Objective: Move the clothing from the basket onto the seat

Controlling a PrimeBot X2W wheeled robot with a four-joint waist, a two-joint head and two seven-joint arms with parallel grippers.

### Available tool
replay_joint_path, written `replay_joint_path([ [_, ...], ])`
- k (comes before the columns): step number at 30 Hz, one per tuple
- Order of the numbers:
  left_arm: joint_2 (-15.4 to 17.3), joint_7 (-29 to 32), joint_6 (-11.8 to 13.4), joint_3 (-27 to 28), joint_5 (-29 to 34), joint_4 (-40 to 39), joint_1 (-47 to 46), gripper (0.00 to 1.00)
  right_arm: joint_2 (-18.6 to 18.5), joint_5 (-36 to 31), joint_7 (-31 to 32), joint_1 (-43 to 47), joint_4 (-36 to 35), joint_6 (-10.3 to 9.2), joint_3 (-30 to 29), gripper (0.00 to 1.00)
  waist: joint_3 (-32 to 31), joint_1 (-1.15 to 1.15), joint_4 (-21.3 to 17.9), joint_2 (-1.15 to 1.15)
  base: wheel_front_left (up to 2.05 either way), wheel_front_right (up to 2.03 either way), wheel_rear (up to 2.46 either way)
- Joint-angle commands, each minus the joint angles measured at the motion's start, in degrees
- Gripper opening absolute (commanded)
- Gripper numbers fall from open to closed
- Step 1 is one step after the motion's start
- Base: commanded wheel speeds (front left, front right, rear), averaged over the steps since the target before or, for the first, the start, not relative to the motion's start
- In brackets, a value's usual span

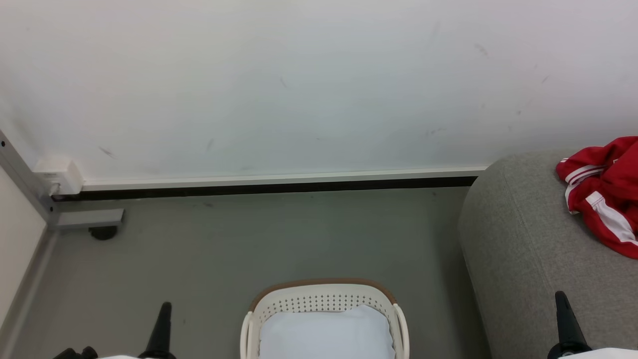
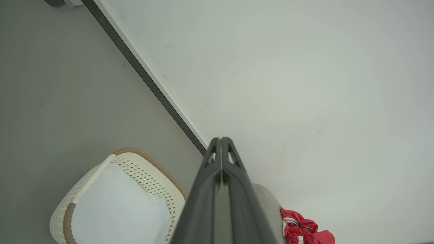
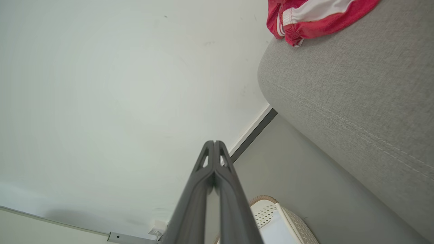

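The red clothing (image 1: pixel 605 189) with white stripes lies crumpled on the grey seat (image 1: pixel 523 249) at the right; the wrist views also catch the clothing (image 2: pixel 303 230) (image 3: pixel 312 17) and the seat (image 3: pixel 356 95). The off-white basket (image 1: pixel 324 299) with a brown rim stands on the floor at bottom centre, holding a plain white pad (image 1: pixel 326 334). My left gripper (image 1: pixel 164 306) (image 2: pixel 221 139) is shut and empty, left of the basket. My right gripper (image 1: pixel 560 296) (image 3: pixel 214 142) is shut and empty, in front of the seat.
A white wall (image 1: pixel 299 85) with a dark skirting strip runs behind the grey floor (image 1: pixel 249 239). A white socket box (image 1: pixel 57 175) and a metal frame post (image 1: pixel 22 184) sit at the far left corner.
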Motion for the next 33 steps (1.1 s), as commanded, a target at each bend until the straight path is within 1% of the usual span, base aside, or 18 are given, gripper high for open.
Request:
replay_joint_path([
  [1,0.1,0.4,-0.5,0.5,-2.0,-0.6,-1.2,0.0,-0.6,1.8,0.4,-1.4,-0.7,-0.05,-0.3,0.0,0.0,0.0,0.0,0.0,0.0,0.0,0.0],
  [18,-0.2,2.9,-1.1,1.8,-11.0,-0.9,-2.6,0.0,-0.7,11.3,2.9,-2.3,-1.5,-0.07,-1.2,0.0,0.5,0.0,0.4,0.0,0.0,0.0,0.0],
  [33,-0.5,4.8,-1.5,2.7,-17.5,-1.0,-3.6,0.0,-0.7,18.0,4.8,-2.8,-2.1,-0.09,-1.8,0.0,0.9,0.0,0.7,0.0,0.0,0.0,0.0],
])
